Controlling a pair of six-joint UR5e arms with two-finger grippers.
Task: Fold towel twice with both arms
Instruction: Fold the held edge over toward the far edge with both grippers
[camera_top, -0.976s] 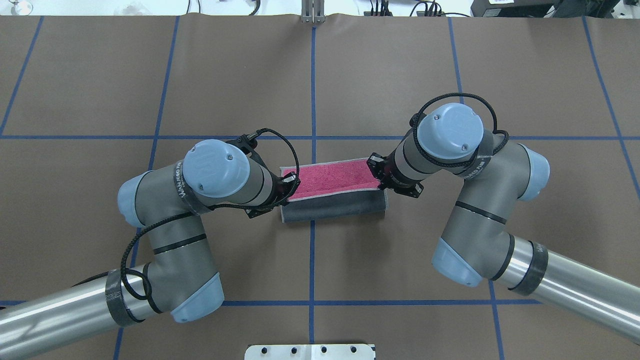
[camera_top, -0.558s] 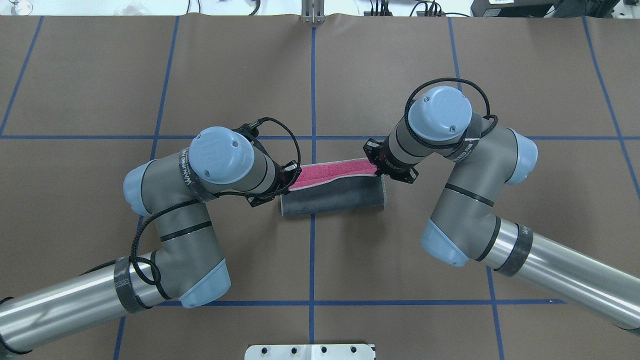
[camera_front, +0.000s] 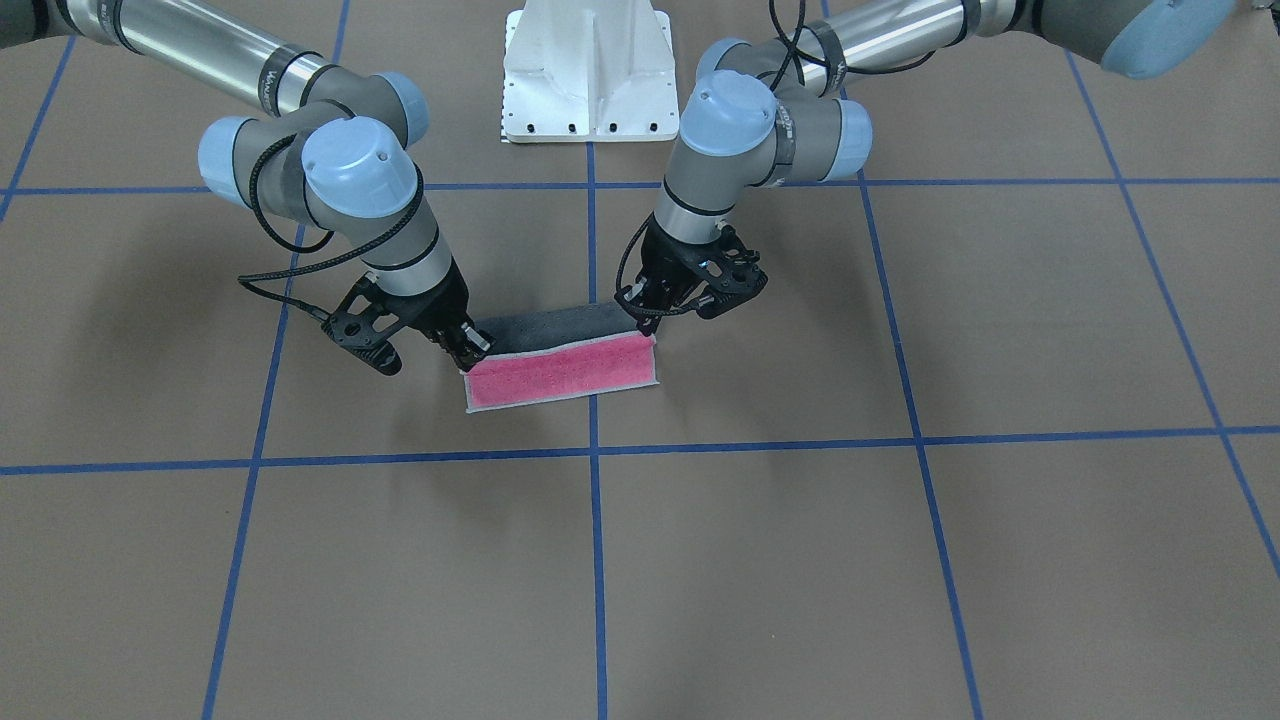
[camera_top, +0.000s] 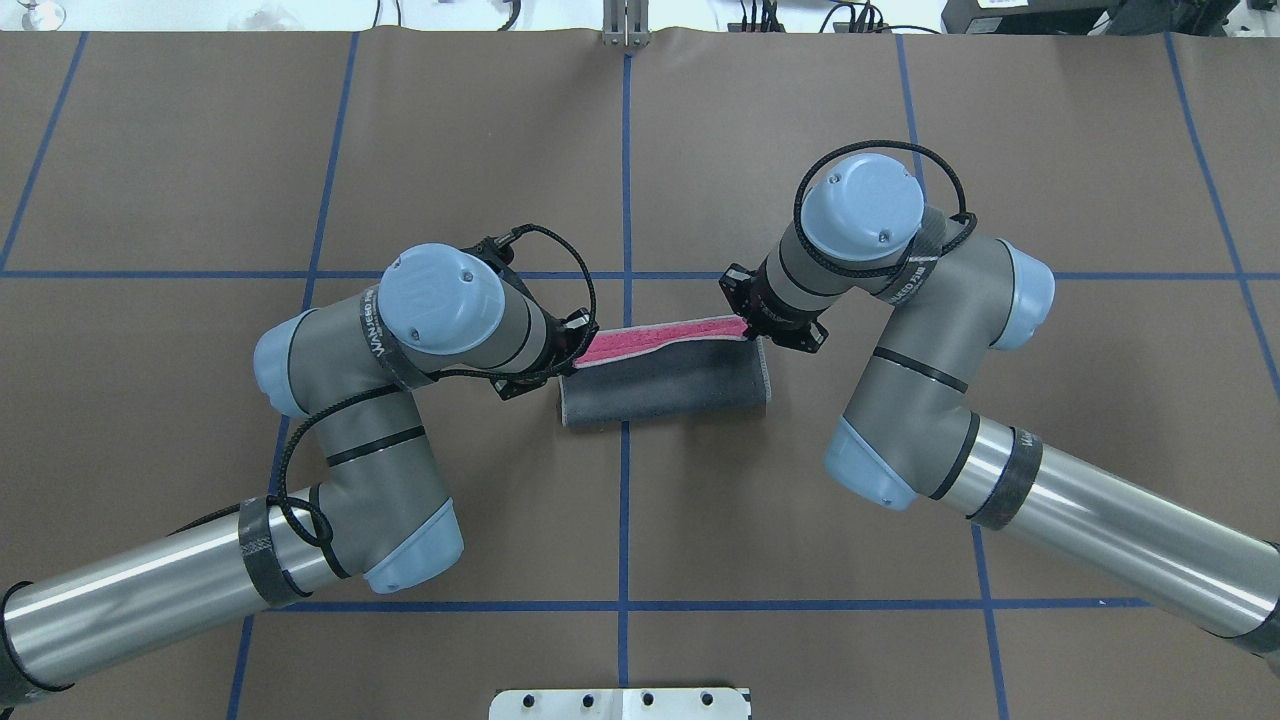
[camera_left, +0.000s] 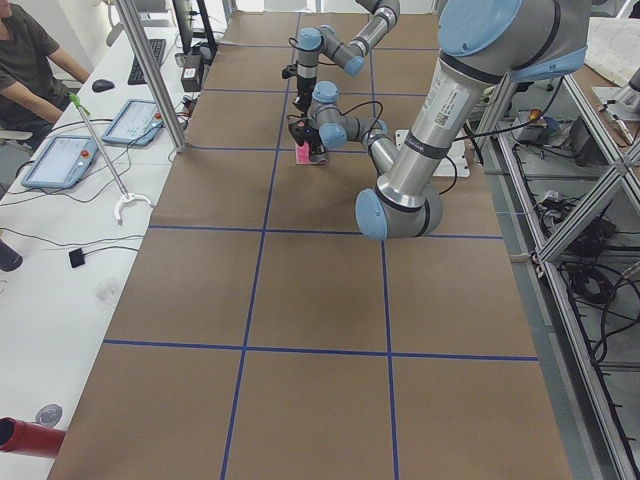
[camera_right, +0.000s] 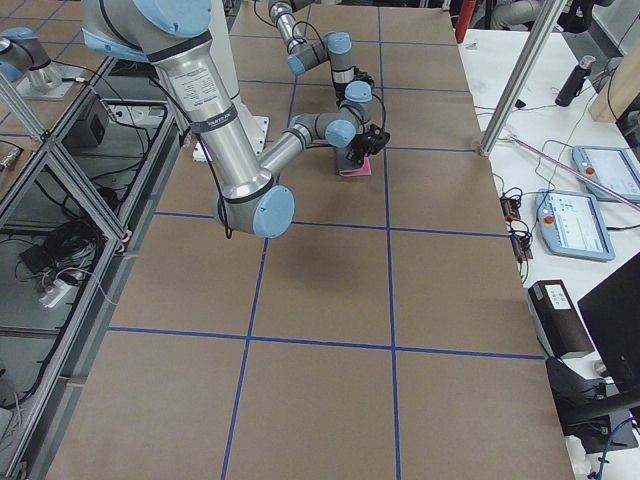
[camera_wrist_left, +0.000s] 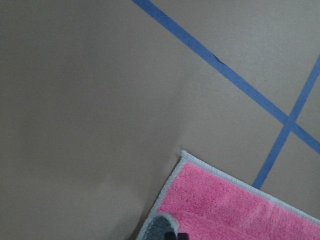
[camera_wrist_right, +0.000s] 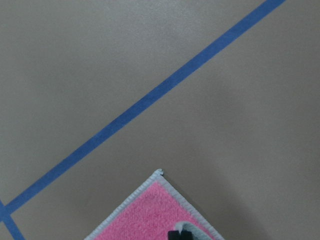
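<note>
The towel lies at the table's middle, partly folded. Its dark grey face is rolled over the top and a narrow pink strip shows along the far side. In the front-facing view the pink face faces the camera below the grey fold. My left gripper is shut on the towel's left lifted corner; it also shows in the front-facing view. My right gripper is shut on the right lifted corner, and shows in the front-facing view too. Both wrist views show pink cloth below a held corner.
The brown table mat has blue tape grid lines. The white pedestal base stands at the robot's side. A desk with tablets and a seated person lies beyond the table's far edge.
Both grippers have carried the held edge away from the robot, toward the towel's far edge. More grey face shows now and the pink strip has narrowed.
</note>
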